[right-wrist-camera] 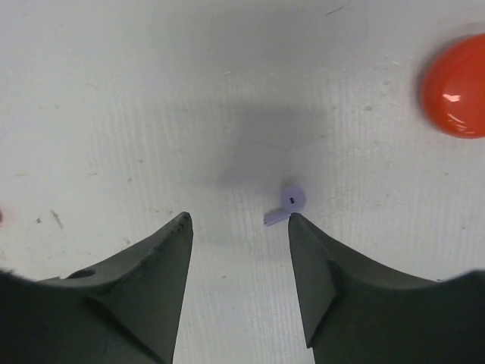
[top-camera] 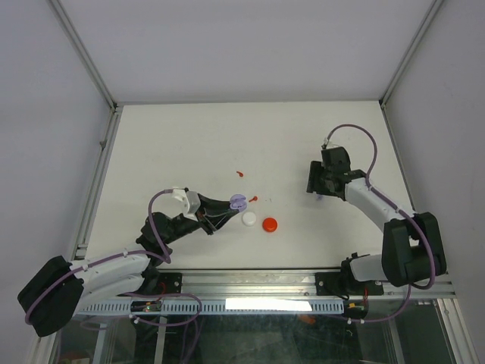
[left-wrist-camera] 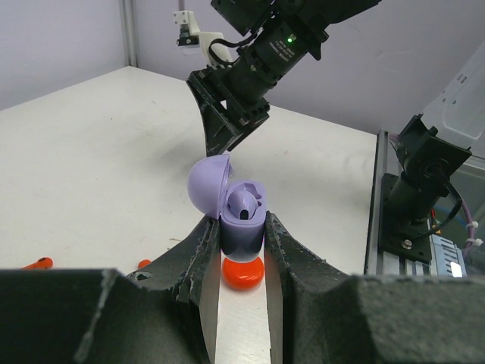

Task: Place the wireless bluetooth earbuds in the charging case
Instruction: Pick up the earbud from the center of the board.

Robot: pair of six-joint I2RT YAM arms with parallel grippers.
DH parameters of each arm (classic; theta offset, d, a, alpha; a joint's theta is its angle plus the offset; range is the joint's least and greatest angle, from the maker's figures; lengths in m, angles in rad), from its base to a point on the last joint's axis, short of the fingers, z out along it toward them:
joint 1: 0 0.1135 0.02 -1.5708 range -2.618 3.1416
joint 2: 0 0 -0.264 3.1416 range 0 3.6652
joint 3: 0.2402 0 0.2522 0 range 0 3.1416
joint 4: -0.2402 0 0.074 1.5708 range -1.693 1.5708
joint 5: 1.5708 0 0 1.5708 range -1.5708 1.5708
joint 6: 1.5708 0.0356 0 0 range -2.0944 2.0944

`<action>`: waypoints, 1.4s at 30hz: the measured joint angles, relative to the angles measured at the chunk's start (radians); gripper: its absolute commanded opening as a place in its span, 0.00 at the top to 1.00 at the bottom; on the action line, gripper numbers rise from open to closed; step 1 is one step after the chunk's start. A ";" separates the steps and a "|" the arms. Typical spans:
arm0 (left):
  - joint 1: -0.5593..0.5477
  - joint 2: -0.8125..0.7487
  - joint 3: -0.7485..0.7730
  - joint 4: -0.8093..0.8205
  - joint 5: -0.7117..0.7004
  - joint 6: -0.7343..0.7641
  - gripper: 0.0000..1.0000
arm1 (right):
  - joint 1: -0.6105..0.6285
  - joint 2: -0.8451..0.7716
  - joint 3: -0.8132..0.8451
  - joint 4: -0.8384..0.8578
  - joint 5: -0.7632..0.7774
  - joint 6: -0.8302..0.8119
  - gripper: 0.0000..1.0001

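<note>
Earbud [left-wrist-camera: 244,202] inside charging case [left-wrist-camera: 241,233], puck [top-camera: 248,219] alongside

Purple bud [right-wrist-camera: 287,205] — bare table [right-wrist-camera: 114,91] around

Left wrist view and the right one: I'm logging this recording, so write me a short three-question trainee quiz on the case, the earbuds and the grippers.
1. True or false: the left gripper is shut on the case, whose lid stands open.
2. What lies by the fingertips of the open right gripper? A) a white puck B) a purple earbud C) a red earbud
3. Fill in: the earbud in the case is coloured ____.
Key: 1 true; 2 B; 3 purple.
</note>
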 measured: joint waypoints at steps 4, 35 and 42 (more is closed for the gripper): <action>0.000 -0.006 0.000 -0.003 0.000 0.000 1.00 | -0.002 0.054 0.019 -0.013 0.100 0.002 0.49; 0.000 -0.007 0.000 -0.008 0.001 0.000 1.00 | -0.010 0.189 0.045 -0.022 0.141 -0.003 0.82; 0.000 -0.007 0.003 -0.008 0.001 0.000 1.00 | 0.036 0.163 0.045 -0.044 0.140 -0.006 0.84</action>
